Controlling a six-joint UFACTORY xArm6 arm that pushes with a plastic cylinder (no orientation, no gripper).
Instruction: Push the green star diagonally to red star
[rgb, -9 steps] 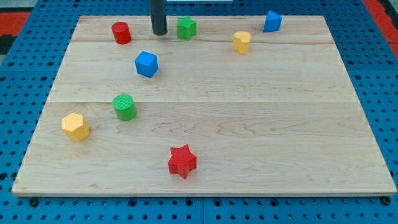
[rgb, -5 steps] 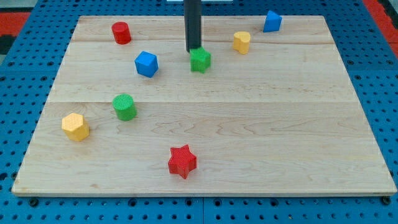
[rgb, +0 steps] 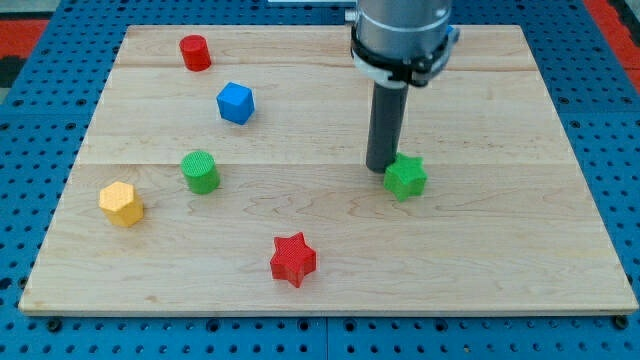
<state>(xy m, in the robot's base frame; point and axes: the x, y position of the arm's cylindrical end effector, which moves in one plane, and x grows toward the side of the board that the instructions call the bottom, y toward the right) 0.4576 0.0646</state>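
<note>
The green star (rgb: 406, 177) lies on the wooden board, right of centre. My tip (rgb: 380, 167) stands just to its upper left, touching or nearly touching it. The red star (rgb: 292, 259) lies near the board's bottom edge, down and to the left of the green star. The arm's body (rgb: 400, 35) comes down from the view's top and hides part of the board's far right area.
A red cylinder (rgb: 195, 52) sits at the top left. A blue block (rgb: 235, 102) lies below it. A green cylinder (rgb: 201, 171) and a yellow hexagonal block (rgb: 121, 203) sit at the left. The board (rgb: 500, 240) rests on a blue pegboard.
My tip has moved down and to the right, pushing the green star from the board's top middle to right of centre. The arm now hides the yellow and blue blocks at top right.
</note>
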